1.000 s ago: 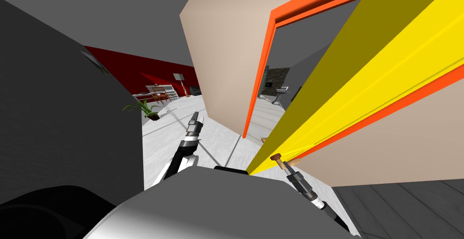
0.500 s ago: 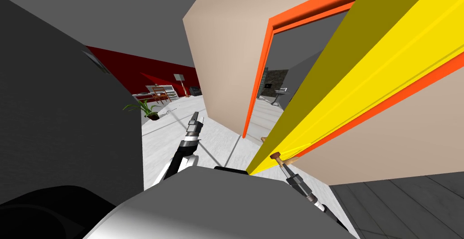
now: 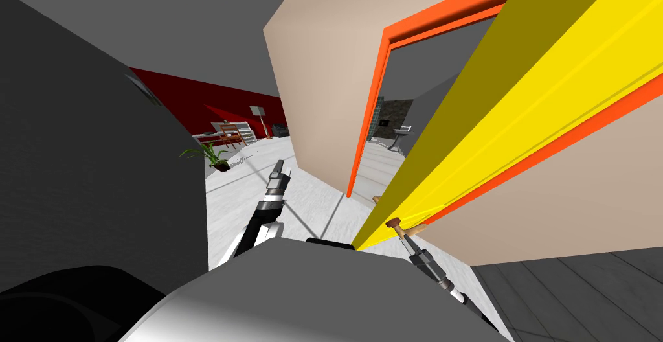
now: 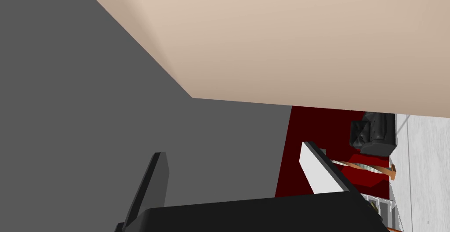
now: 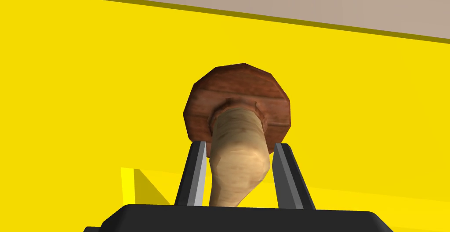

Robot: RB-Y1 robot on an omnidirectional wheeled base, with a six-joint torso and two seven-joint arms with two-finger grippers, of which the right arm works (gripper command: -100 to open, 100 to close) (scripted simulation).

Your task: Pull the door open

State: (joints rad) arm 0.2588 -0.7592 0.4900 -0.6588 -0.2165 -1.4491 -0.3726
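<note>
Right gripper (image 5: 240, 144) is closed about the pale stem of the door handle (image 5: 237, 154). Its two fingers (image 5: 196, 176) sit against either side of the stem, just short of the round brown rosette (image 5: 239, 99); whether they press hard or merely touch I cannot tell. That handle sits low on the yellow door (image 3: 518, 118), which in the head view runs as a broad band from lower middle to upper right. The door stands swung out of its orange frame (image 3: 369, 131), with pale floor visible through the gap. The likeliest trouble, I judge, is a slip: the stem looks smooth and rounded, so a straight pull while the door swings on an arc could drag the fingers off it. The door's free edge also lies close to the robot at the lower middle of the head view and could foul the forearm. The right wrist view settles how the fingers sit on the stem, which from the head is a small knot of shapes. The head view in turn gives how far the door stands open, and the left gripper (image 3: 280, 171) near centre. The left wrist view adds that its fingers (image 4: 323, 172) are spread wide and empty.
</note>
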